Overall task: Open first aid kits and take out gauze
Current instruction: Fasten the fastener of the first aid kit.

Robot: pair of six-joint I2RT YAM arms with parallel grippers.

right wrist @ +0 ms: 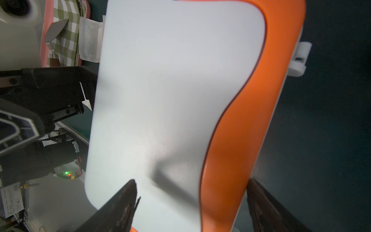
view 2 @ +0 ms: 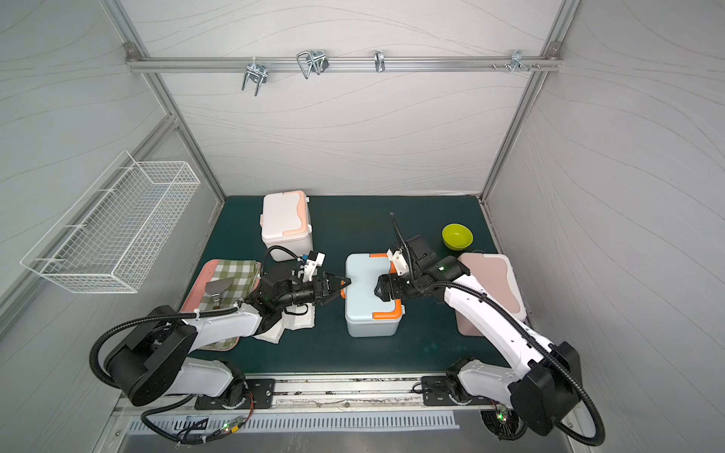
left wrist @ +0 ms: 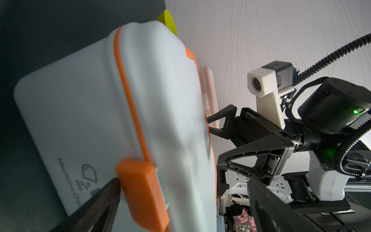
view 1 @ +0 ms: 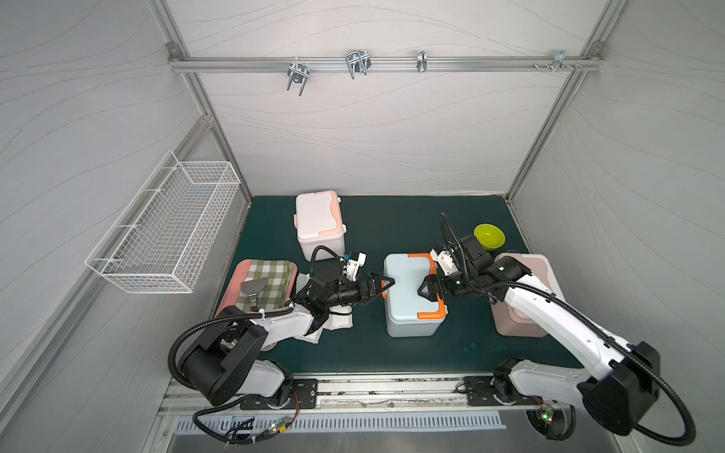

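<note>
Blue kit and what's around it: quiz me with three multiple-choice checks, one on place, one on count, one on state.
1. The green bowl stands: A on the tray; B just behind the pink kit; C in the wire basket.
2. Kits on the mat: A one; B two; C three.
3. The blue kit's lid is: A shut; B propped open; C lying on the mat.
Key: 1 B, it stands at the pink kit's far corner. 2 C, white kit, blue, pink. 3 A, the lid sits flush on the body.
</note>
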